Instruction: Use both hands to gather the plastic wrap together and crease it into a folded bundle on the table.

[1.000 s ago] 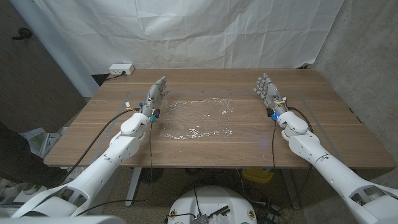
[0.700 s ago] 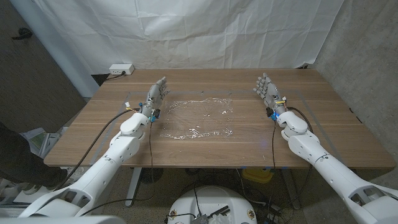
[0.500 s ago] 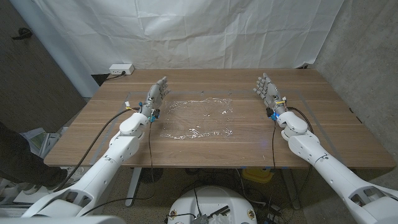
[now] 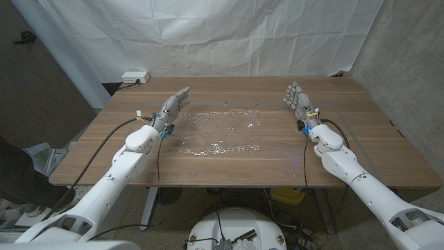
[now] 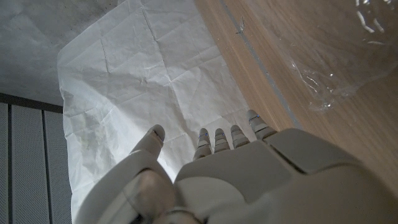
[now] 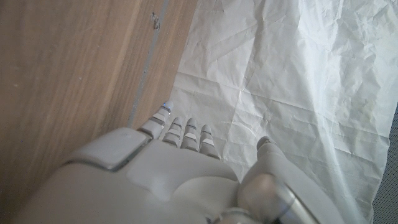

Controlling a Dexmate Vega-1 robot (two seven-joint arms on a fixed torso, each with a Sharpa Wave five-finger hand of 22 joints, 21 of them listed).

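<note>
Pre-grasp: wrap (image 4: 220, 130) lies spread mid-table, untouched, left hand (image 4: 172, 106) just beside its left edge, right hand (image 4: 298, 99) well off to its right (both fingers apart, empty), next both must close inward and bunch it.

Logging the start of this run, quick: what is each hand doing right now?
Left hand: open, holding nothing, beside the plastic wrap.
Right hand: open, holding nothing, apart from the wrap.
</note>
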